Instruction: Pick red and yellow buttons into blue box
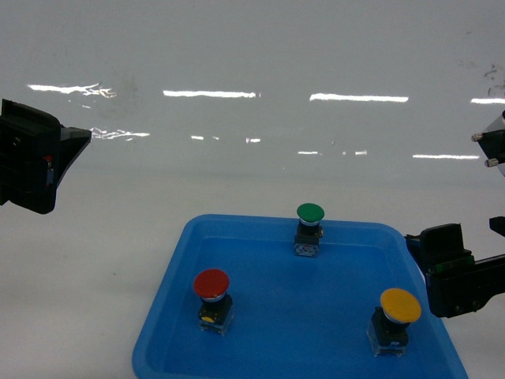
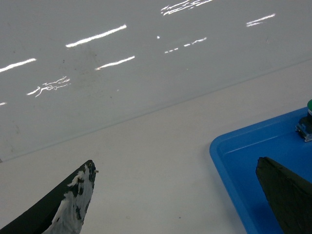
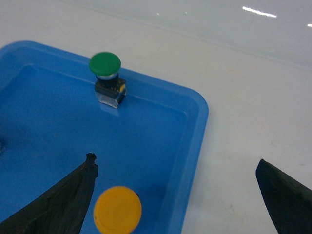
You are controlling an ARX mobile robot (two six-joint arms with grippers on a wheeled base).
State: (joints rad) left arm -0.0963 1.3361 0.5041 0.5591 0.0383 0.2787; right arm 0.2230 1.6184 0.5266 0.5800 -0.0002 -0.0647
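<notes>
Pre-grasp step: right gripper (image 3: 175,195), jaws apart and empty, hovers by the yellow button (image 1: 399,306) in the shallow blue tray (image 1: 260,237), red button (image 1: 211,285) also there; left gripper (image 2: 175,200) spread, idle; next, descend onto yellow cap; blue box unseen.

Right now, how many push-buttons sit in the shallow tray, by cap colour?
Red button: 1
Yellow button: 1
Green button: 1
Total: 3, all upright in the blue tray.
</notes>
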